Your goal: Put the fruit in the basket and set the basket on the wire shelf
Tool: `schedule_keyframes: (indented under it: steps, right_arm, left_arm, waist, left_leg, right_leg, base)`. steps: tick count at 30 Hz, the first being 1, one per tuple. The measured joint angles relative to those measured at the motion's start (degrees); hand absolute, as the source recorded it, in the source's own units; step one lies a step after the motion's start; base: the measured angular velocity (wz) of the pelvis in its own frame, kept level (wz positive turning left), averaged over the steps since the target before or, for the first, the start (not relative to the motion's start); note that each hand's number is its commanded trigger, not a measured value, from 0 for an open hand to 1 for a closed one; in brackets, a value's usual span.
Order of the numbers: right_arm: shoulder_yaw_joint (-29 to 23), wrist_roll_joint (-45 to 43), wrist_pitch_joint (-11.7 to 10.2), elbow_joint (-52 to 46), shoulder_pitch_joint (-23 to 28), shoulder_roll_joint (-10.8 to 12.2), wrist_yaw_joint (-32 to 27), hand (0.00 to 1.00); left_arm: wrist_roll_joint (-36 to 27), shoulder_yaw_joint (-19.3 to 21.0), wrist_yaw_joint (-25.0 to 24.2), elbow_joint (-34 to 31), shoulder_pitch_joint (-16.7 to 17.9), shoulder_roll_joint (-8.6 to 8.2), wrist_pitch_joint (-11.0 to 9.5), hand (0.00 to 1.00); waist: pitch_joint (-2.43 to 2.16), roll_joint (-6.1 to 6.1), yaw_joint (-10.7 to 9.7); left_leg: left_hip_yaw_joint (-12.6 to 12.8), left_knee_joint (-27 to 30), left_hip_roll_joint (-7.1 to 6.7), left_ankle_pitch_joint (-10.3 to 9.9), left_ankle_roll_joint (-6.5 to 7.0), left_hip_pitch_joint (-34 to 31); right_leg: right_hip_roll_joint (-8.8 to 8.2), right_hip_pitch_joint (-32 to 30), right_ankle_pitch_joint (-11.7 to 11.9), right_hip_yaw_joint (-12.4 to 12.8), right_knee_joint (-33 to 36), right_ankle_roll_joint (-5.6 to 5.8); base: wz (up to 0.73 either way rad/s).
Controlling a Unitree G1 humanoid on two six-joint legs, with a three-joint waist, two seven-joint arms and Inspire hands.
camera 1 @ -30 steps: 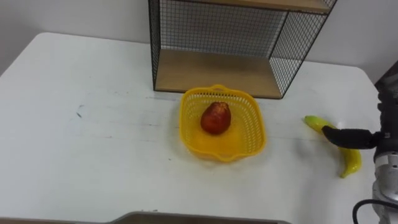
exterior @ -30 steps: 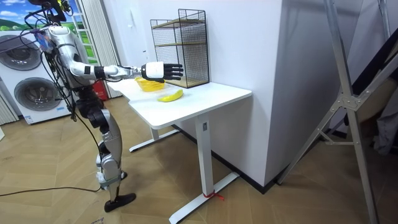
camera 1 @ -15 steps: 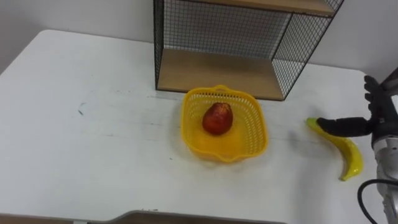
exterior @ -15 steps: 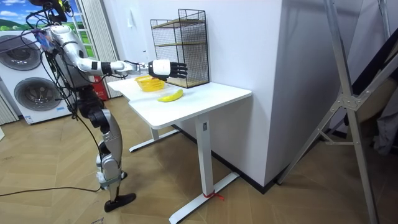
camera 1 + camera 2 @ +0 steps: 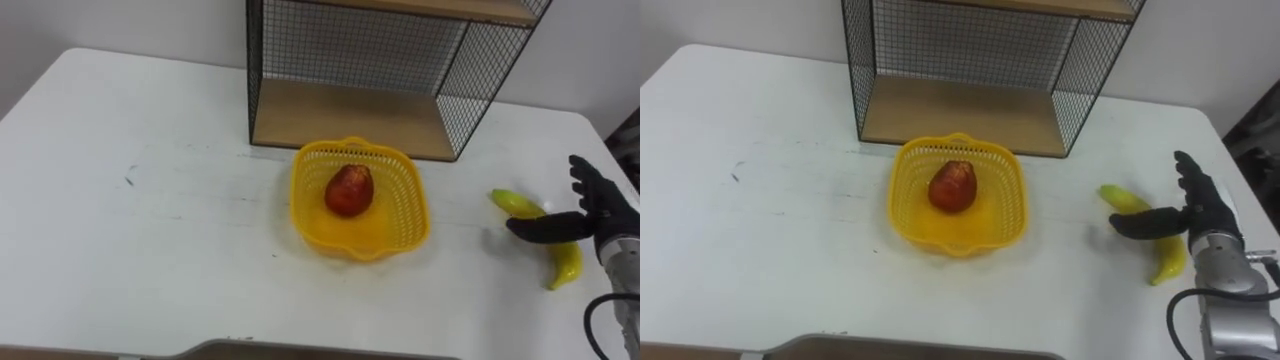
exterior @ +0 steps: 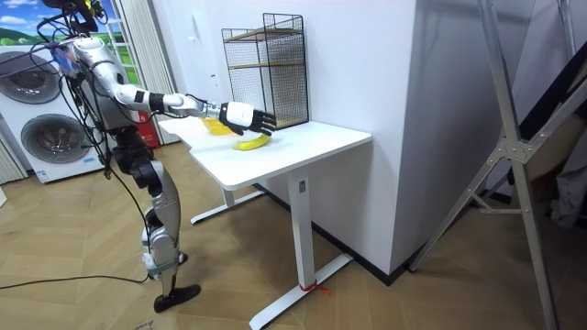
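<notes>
The banana (image 5: pixel 564 264) lies on the desk (image 5: pixel 150 230) close to its right edge, well apart from the basket (image 5: pixel 408 205). Its long axis runs on a slant. The greenish tip points back and left, toward the basket and the wire shelf (image 5: pixel 350 115), and the yellow tip curves toward the desk's near edge.

The right hand (image 5: pixel 598 220) hovers over the banana's middle, fingers splayed and holding nothing. Its thumb lies across the fruit, but I cannot tell whether it touches.

The step in hand looks to be grasping the banana. It would go best if the hand comes down square across the long axis at the thick middle. Fingers should close on the far side and the thumb on the near side, so the curved fruit does not roll or pivot out toward the edge.

The basket sits mid-desk, just in front of the shelf at the far edge, with a red fruit (image 5: pixel 348 190) already inside.
</notes>
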Motion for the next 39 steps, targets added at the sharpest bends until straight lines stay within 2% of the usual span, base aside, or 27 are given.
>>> schedule_keyframes:
  steps: [6,10,19,24,29,33,34,35,36,39]
  right_arm:
    - [0.17,-1.80,1.38,4.00,-0.82,-0.10,3.45,0.00]
    - [0.03,-3.22,1.95,5.13,-1.62,-0.19,4.65,0.00]
    - [-0.21,-3.61,1.28,9.93,-2.82,-1.69,7.49,0.00]
    - [-0.21,-4.30,0.43,10.56,-2.80,-2.20,7.95,0.00]
    - [-0.18,-6.18,0.39,10.54,-2.61,-2.39,7.94,0.00]
    - [-0.13,-7.88,0.39,10.58,-2.67,-2.38,7.99,0.02]
    - [-0.13,-8.23,0.39,10.59,-2.68,-2.38,8.00,0.27]
    - [-0.13,-8.45,0.39,10.58,-2.68,-2.38,7.99,0.60]
    - [-0.13,-8.77,0.39,10.57,-2.74,-2.39,7.93,1.00]
    - [-0.20,-12.39,0.37,10.60,-3.01,-2.40,6.78,1.00]
  left_arm:
    - [-0.16,0.00,-0.78,-0.03,-1.26,0.28,0.75,0.00]
    - [-0.09,0.00,-1.42,-0.03,-1.95,0.28,0.86,0.00]
    - [-1.00,0.00,-1.81,2.17,-2.17,0.76,1.88,0.00]
    - [-1.01,0.00,-1.81,2.25,-3.51,1.06,1.82,0.00]
    - [-1.10,0.01,-1.81,2.24,-3.48,1.06,1.86,0.00]
    - [-1.09,-0.03,-1.81,2.32,-3.83,1.08,1.86,0.00]
    - [-1.09,-0.03,-1.81,2.41,-3.87,1.08,1.86,0.00]
    - [-1.09,-0.03,-1.81,2.64,-3.98,1.08,1.91,0.00]
    - [-1.10,-0.04,-1.81,2.64,-4.08,1.08,1.96,0.00]
    - [-1.10,-0.02,-1.81,2.90,-4.63,1.09,1.97,0.00]
  waist:
    - [-0.02,0.99,-0.54]
    - [0.05,1.15,-0.70]
    - [-0.07,0.78,-0.29]
    - [-0.08,1.54,-0.19]
    - [-0.42,2.33,-0.06]
    - [-0.42,2.37,-0.03]
    - [-0.42,2.36,-0.03]
    - [-0.40,2.32,-0.04]
    - [-0.37,2.26,-0.04]
    - [-0.33,2.15,0.28]
  left_leg:
    - [0.07,0.20,0.02,0.00,0.00,0.65]
    - [-0.04,0.20,0.01,-0.03,-0.02,1.16]
    - [-0.84,1.00,-0.02,-0.06,-0.02,0.79]
    - [-1.38,1.44,0.04,-0.08,-0.05,0.43]
    - [-1.35,0.97,0.08,-0.07,-0.06,1.25]
    - [-1.36,1.00,0.07,-0.03,-0.07,1.25]
    - [-1.36,1.00,0.06,-0.03,-0.07,1.24]
    - [-1.37,1.02,0.06,-0.03,-0.07,1.20]
    - [-1.37,1.15,0.06,-0.03,-0.07,1.11]
    - [-1.35,1.31,0.06,-0.03,-0.08,1.18]
  right_leg:
    - [0.01,0.59,0.00,0.12,0.02,-0.01]
    - [0.01,0.98,0.00,-0.02,-0.10,0.00]
    - [0.03,1.34,0.01,-0.80,-0.21,-0.02]
    - [0.08,1.35,0.16,-1.48,-0.01,-0.23]
    - [0.13,2.20,0.18,-1.49,-0.08,-0.28]
    - [0.13,2.23,0.18,-1.46,-0.10,-0.28]
    - [0.13,2.25,0.18,-1.46,-0.11,-0.28]
    - [0.12,2.21,0.18,-1.43,-0.12,-0.28]
    - [0.14,2.07,0.18,-1.40,-0.16,-0.28]
    - [0.17,2.06,0.17,-1.24,-0.22,-0.28]
  base:
    - [0.01]
    - [0.00]
    - [0.04]
    - [0.05]
    - [0.00]
    - [0.00]
    - [0.00]
    - [0.00]
    - [0.00]
    - [0.00]
